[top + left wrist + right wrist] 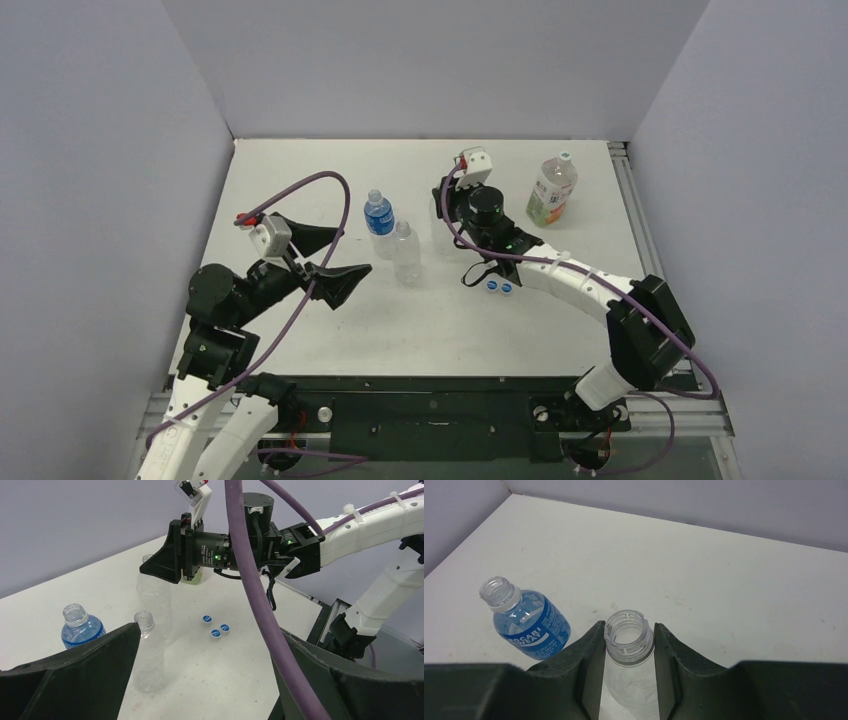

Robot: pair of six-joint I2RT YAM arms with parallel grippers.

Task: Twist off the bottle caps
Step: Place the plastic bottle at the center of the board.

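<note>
Caps [216,627]: three blue ones lie loose on the table [300,180], close together, on the near side of the bottles. The fourth, a white cap [565,157], sits on the orange bottle [551,195], which stands well apart toward the far right corner. The blue bottle [531,625] and both plain ones stand upright with bare threaded necks.

The right claw [628,632] is closed on one plain bottle [155,597]. Its fingers pinch the neck just below the open mouth, and nothing is screwed on there. The left claw [357,250] gapes as wide as it goes and holds nothing. It hovers left of the blue bottle and the other plain bottle [147,655], touching neither.

Judging from this, three of the four are done. The step in hand looks like the tail of the third, since the grip is on a bottle whose cap is already off. Only the white cap is left.

The next move calls for the right claw to let go without tipping the light, empty bottle, then lift clear of its neck and cross to the orange bottle. That bottle is wider, so one claw should brace its body firmly. The other then has to close square on the small cap and twist, since a loose brace would likely let the whole bottle spin
</note>
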